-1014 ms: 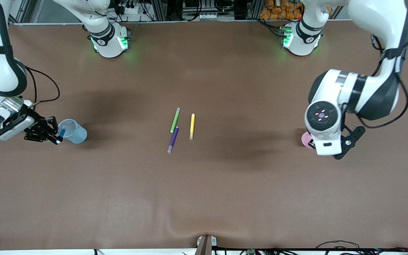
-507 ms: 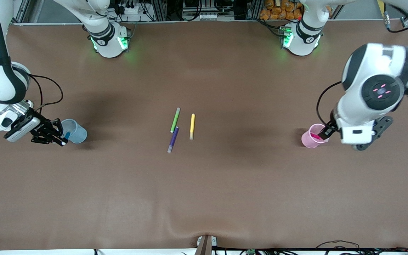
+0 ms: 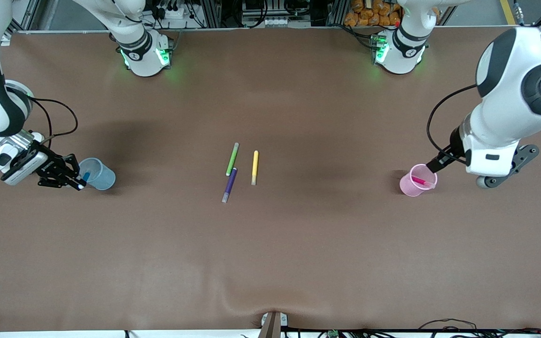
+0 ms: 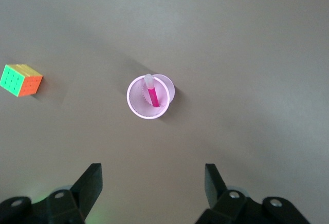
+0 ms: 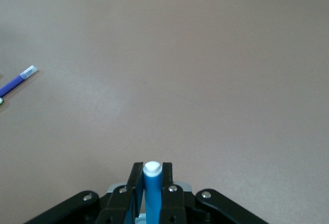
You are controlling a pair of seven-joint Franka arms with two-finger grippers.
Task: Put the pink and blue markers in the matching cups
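Front view first: the right hand (image 3: 79, 182) sits at the rim of the blue cup (image 3: 97, 173), clamped on the blue marker (image 3: 85, 177), whose long axis tilts down into the cup's mouth, so letting go looks like the move this turns on. Right wrist view confirms it, with the white-tipped blue barrel pinched tight between both fingers (image 5: 134, 185). At the left arm's end of the surface, the pink marker (image 4: 151, 94) already leans inside the pink cup (image 4: 138, 106), a small round translucent tumbler, with the left hand (image 4: 153, 184) spread wide and empty above it. Green, yellow and purple markers lie mid-surface.
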